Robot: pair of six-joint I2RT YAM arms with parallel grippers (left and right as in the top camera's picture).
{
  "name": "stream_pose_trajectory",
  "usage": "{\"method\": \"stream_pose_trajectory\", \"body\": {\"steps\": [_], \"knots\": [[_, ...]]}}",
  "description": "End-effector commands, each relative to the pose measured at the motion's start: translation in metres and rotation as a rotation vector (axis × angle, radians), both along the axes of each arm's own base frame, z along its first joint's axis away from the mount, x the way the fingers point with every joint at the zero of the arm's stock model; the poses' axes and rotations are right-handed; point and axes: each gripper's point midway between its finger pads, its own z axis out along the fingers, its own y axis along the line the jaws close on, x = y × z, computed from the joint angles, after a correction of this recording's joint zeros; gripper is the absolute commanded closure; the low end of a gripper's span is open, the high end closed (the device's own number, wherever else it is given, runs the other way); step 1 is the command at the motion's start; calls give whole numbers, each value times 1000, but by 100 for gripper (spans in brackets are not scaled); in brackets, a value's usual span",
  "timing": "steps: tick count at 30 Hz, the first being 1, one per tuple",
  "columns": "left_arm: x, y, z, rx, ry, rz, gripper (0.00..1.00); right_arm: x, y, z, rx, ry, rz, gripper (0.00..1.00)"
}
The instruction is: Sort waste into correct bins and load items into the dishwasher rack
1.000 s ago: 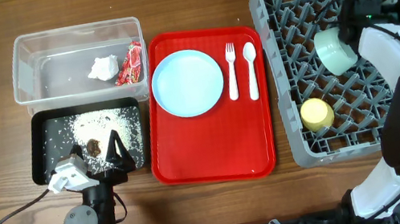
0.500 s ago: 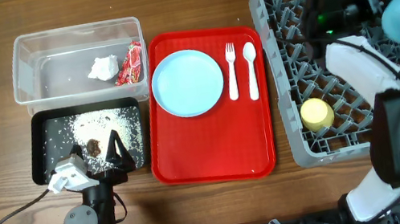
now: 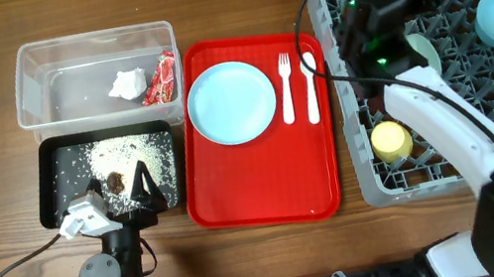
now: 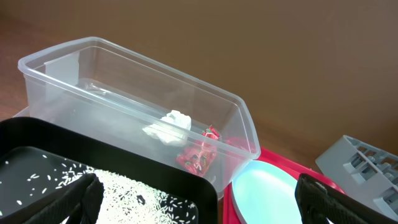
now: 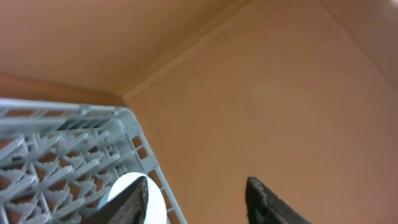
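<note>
Right gripper (image 5: 196, 193) has swung left to the upper-left corner of the dishwasher rack (image 3: 362, 164), about half open, empty. Left gripper (image 4: 199, 199) is spread wide.

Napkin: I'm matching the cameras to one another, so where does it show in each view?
Overhead: the napkin lies in the clear tub, upper left, beside the red packet.
Left wrist: the napkin is near the centre, inside the tub.
Right wrist: not in it.
Shared landmark: the grey rack.

Pale blue plate (image 3: 232, 102), red tray (image 3: 266, 191)
</note>
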Motion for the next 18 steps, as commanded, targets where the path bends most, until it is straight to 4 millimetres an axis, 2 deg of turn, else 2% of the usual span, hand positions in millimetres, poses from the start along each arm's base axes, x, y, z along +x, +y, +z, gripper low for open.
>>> {"method": "stream_pose_trajectory", "body": {"steps": [1, 4, 6, 8, 10, 14, 16, 18], "knots": [[0, 0, -1, -2, -3, -2, 0, -15, 18, 36, 94, -176, 79, 47], [0, 0, -1, -2, -3, -2, 0, -32, 65, 79, 156, -308, 272, 44], [0, 0, -1, -2, -3, -2, 0, -50, 105, 107, 194, -367, 448, 41], [0, 0, -1, -2, -3, -2, 0, -71, 143, 115, 226, -346, 600, 33], [0, 0, -1, -2, -3, -2, 0, -79, 161, 98, 267, -271, 679, 28], [0, 0, -1, -2, -3, -2, 0, -95, 200, 11, 565, 45, 909, 23], [0, 0, -1, -2, -3, -2, 0, -101, 200, -14, 711, 113, 896, 21], [0, 0, -1, -2, -3, -2, 0, -104, 187, -36, 845, 156, 818, 17]]}}
